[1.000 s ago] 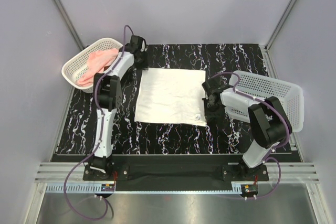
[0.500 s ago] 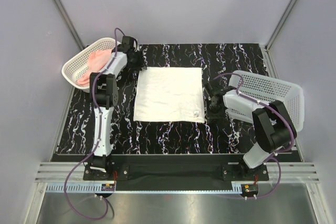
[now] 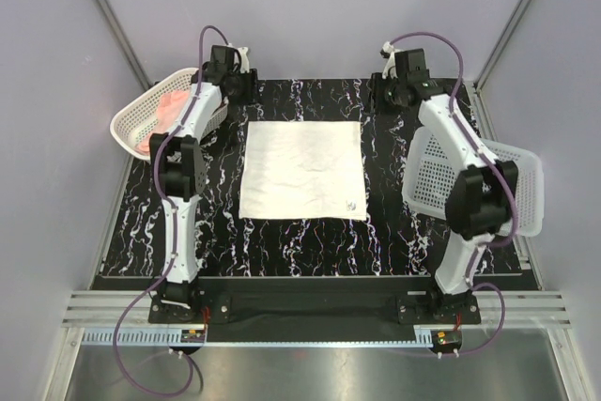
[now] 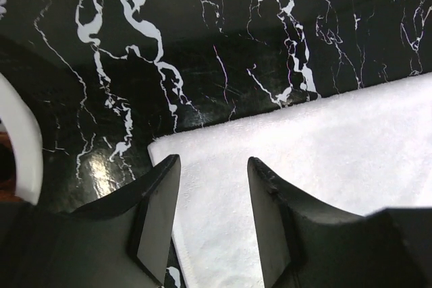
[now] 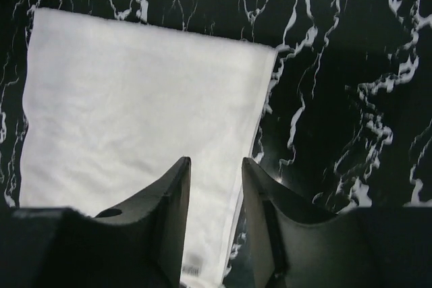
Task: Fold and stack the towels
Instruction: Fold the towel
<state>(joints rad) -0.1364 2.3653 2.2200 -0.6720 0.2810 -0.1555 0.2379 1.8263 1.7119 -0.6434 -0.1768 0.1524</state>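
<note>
Cream-white towel (image 3: 300,169) lies spread flat, probably ready for its first fold, which would explain a gripper at each far corner. Your left gripper (image 4: 210,173) hovers parted and empty, one corner just under its fingertips. Your right gripper (image 5: 214,166), also parted and empty, hangs higher, with its corner ahead of it.

Worktop (image 3: 300,241) is that black marble-look stuff with white veins. Plain pale lilac-grey walls (image 3: 310,7) box it in left, far and right. Metal struts (image 3: 110,16) in both far corners, aluminium rail (image 3: 103,309) along the near edge. Soft, even light.
</note>
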